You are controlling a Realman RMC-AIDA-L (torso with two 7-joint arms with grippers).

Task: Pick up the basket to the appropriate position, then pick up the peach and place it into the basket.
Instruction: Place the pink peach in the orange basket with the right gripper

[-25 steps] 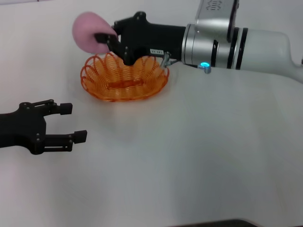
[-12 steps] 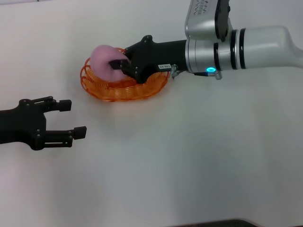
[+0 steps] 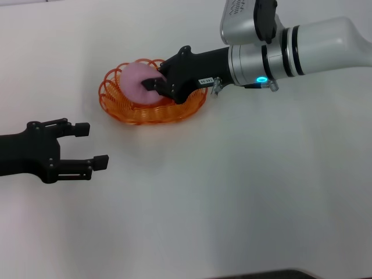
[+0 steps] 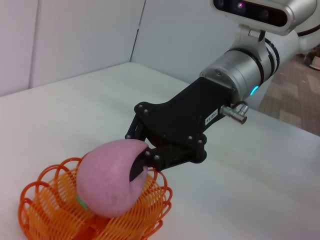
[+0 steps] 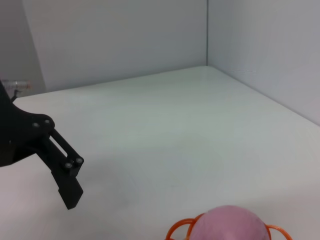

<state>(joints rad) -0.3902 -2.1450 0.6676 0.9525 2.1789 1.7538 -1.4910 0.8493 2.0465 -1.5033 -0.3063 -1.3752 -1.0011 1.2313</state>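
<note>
The pinkish peach (image 3: 136, 84) rests low inside the orange wire basket (image 3: 116, 106) at the far left-centre of the white table. My right gripper (image 3: 148, 83) reaches over the basket from the right and is shut on the peach. The left wrist view shows the peach (image 4: 107, 180) sitting in the basket (image 4: 42, 207) with the right gripper (image 4: 136, 152) closed on its side. The peach's top (image 5: 227, 225) and the basket rim (image 5: 179, 227) appear in the right wrist view. My left gripper (image 3: 96, 145) hangs open and empty, nearer than the basket and to its left.
The white table (image 3: 232, 192) spreads bare to the right of the basket and toward me. Pale walls (image 5: 125, 40) close the far side. The right arm's silver forearm (image 3: 290, 43) stretches over the table's back right.
The right gripper has carried the peach from above the basket's far-left rim down into the bowl. The left gripper has barely moved.
</note>
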